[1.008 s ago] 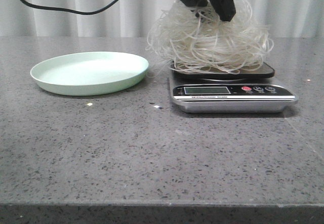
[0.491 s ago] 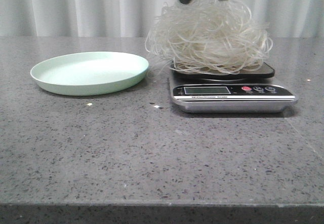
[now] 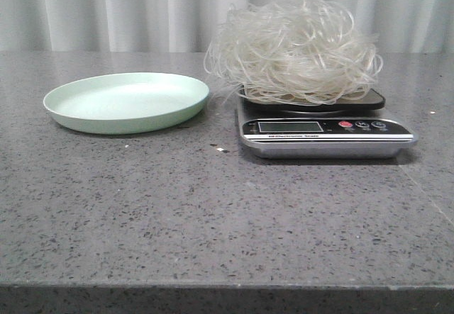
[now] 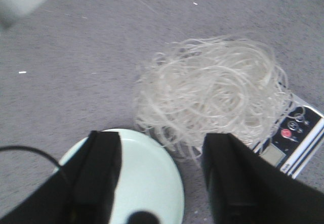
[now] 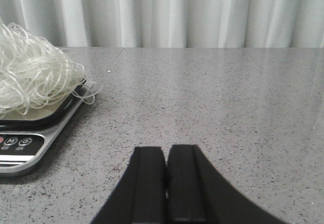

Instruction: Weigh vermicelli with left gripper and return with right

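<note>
The vermicelli (image 3: 292,50) sits heaped on the kitchen scale (image 3: 326,133), strands spilling over the platform edge toward the pale green plate (image 3: 126,101). A second ago my left gripper (image 4: 161,176) was buried in the tangle; now it has let go and lifted clear, its fingers spread wide above plate and noodles. I judge the weighing placement done. My right gripper (image 5: 165,176) rests low beside the scale, fingers pressed together, empty; the return is its job next.
</note>
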